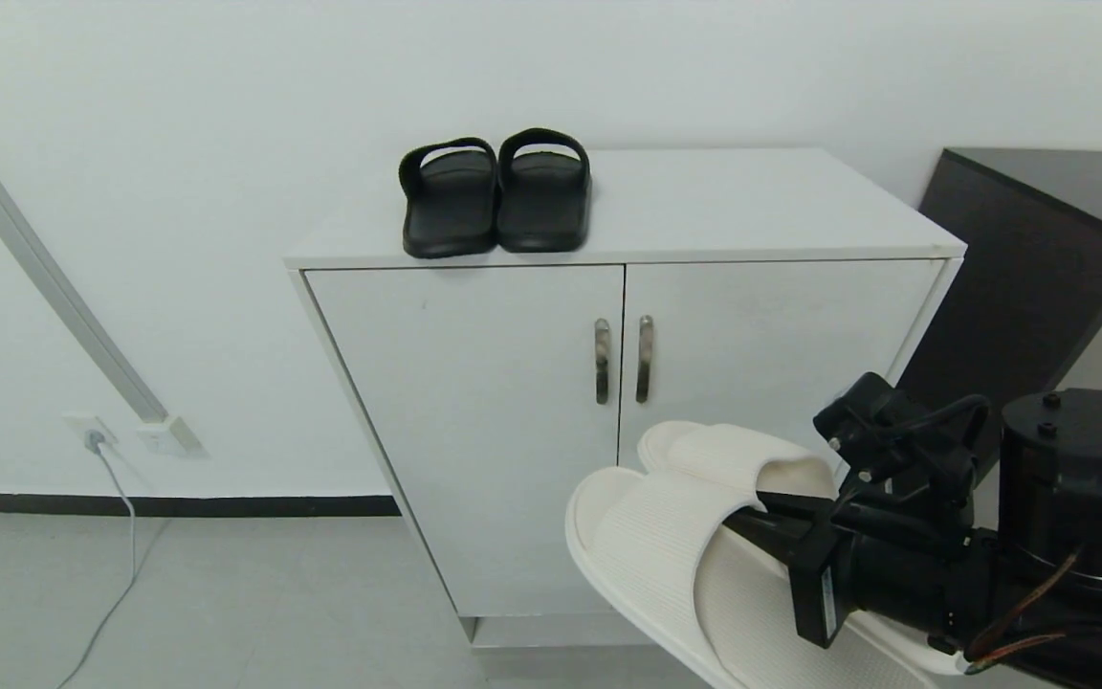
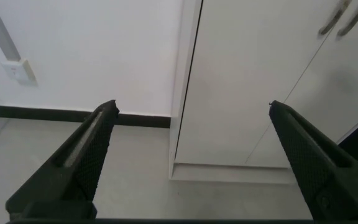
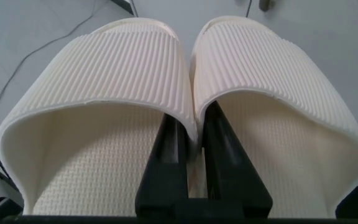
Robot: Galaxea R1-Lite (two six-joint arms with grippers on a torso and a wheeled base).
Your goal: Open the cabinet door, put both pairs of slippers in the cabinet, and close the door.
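A white two-door cabinet [image 1: 474, 421] stands against the wall, both doors shut, with two metal handles [image 1: 622, 359] at the middle seam. A pair of black slippers [image 1: 496, 192] rests on its top, toward the left. My right gripper [image 1: 771, 522] is low in front of the right door, shut on a pair of white slippers [image 1: 666, 545], one finger inside each strap and pinching the inner sides together [image 3: 191, 134]. My left gripper [image 2: 191, 112] is open and holds nothing, back from the cabinet, facing its lower left part.
A dark brown piece of furniture [image 1: 1039, 258] stands right of the cabinet. Wall sockets [image 1: 130, 433] with a grey cable [image 1: 121, 565] sit low on the left wall. Open grey floor lies left of the cabinet.
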